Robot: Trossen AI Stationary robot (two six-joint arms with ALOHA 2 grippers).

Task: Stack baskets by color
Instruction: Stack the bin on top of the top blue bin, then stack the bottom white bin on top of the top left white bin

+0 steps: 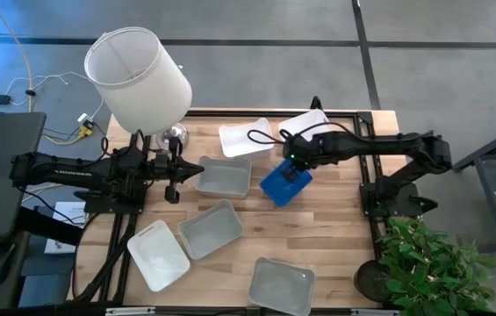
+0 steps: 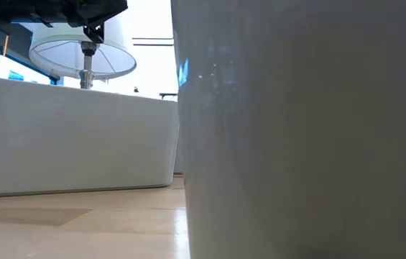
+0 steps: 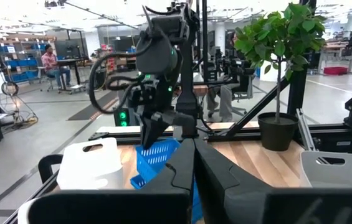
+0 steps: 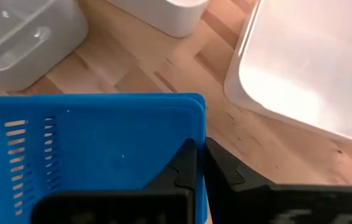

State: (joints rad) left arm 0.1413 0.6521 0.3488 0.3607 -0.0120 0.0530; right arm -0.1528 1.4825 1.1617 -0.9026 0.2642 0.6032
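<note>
Over the tabletop's far right part in the high view, the right gripper (image 1: pixel 290 163) is clamped on the rim of a blue basket (image 1: pixel 284 184), which hangs tilted, probably lifted so it can go onto others of its colour, and another blue one shows right beneath it. Two white baskets (image 1: pixel 246 139) lie side by side just behind it at the far edge, three grey baskets (image 1: pixel 224 176) sit from the middle toward the near edge, and another white one (image 1: pixel 158 255) rests at the near left. The left gripper (image 1: pixel 172 180) waits closed and empty at the left side beside the lampshade (image 1: pixel 139 75). From table height, pale basket walls (image 2: pixel 73 137) fill almost everything, and only the lamp stands out behind them. From the left wrist, that arm's closed fingers (image 3: pixel 182 174) point across at the right arm holding the blue basket (image 3: pixel 156 157) tipped above the wood. From the right wrist, the dark fingers (image 4: pixel 185 168) pinch the blue basket's wall (image 4: pixel 101 143), with a white basket (image 4: pixel 306 68) just beside it on the table.
</note>
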